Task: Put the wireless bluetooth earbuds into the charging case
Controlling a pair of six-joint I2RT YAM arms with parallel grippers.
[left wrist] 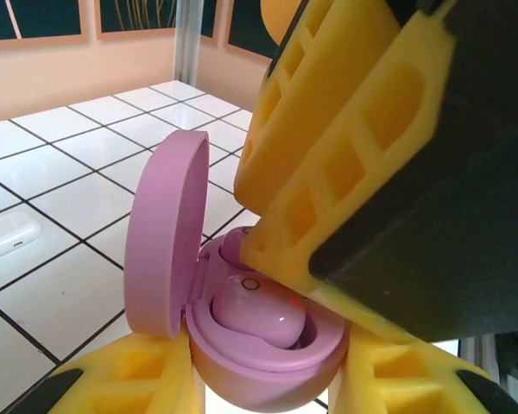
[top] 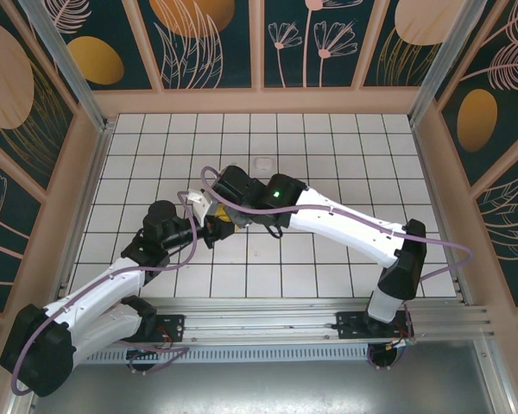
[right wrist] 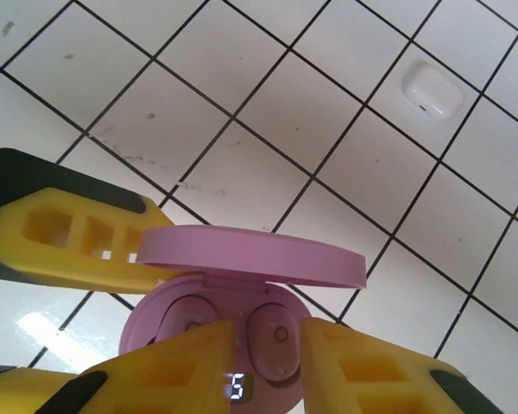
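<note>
White tiles of the bench (top: 345, 138) lie bare on every side. Nearest me, my left hand (left wrist: 268, 392) is clamped on the base of the pink case (right wrist: 147, 332), held over the bench's middle with its lid (left wrist: 166, 233) tipped up. Both buds (right wrist: 276, 341) look seated in their wells, and a digit (right wrist: 235, 386) glows on the case front. My right hand (right wrist: 263, 371) sits right over them, fingers straddling one bud; I cannot tell whether it pinches that bud or is slack. By my reckoning the inserting is about done: what's left is lifting clear and shutting the lid. Farther off, a closed white case (top: 263, 164) lies near the far edge, well apart. Walls (top: 268, 99) stand well off, so I have room to withdraw.
</note>
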